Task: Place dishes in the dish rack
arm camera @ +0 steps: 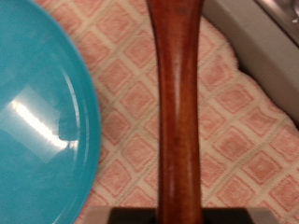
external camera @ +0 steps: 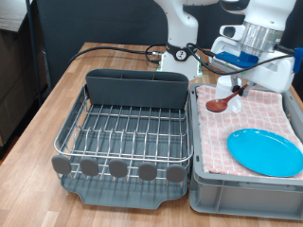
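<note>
Spoon point(external camera: 225, 98) is held above the checked cloth point(external camera: 270, 112) in the crate point(external camera: 199, 180), beside the plate point(external camera: 265, 151); rack point(external camera: 123, 132) holds no dishes. Fingers point(external camera: 248, 68) are closed on its handle. Wood looks stiff and light: grip mid-handle.

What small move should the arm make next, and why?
Probably a lift straight up: the gripper holds the wooden spoon by its handle, bowl low over the checked cloth, and the crate wall stands between it and the dish rack.
</note>
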You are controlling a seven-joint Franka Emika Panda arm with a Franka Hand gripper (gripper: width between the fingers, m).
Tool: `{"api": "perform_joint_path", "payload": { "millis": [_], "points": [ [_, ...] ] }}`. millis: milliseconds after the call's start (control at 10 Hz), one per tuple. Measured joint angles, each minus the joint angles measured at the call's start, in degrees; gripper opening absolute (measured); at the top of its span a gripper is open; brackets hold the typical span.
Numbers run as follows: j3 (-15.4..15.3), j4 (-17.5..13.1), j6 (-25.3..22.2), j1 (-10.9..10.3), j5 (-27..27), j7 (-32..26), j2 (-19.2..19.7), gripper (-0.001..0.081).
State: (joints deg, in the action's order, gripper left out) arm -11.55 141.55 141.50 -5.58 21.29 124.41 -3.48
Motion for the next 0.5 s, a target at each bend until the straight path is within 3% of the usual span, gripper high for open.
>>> {"api": "perform_joint_path", "payload": {
  "millis": [200, 400, 500],
  "points": [
    [0.8, 3.1, -1.3, 0.2, -0.8, 4.3, -4.0, 0.0092],
    [0.9, 2.9, -2.7, 0.2, -0.7, 4.5, -4.0, 0.0092],
    [1.0, 2.9, -5.9, 0.4, -0.8, 6.4, -5.1, 0.0092]
  ]
}}
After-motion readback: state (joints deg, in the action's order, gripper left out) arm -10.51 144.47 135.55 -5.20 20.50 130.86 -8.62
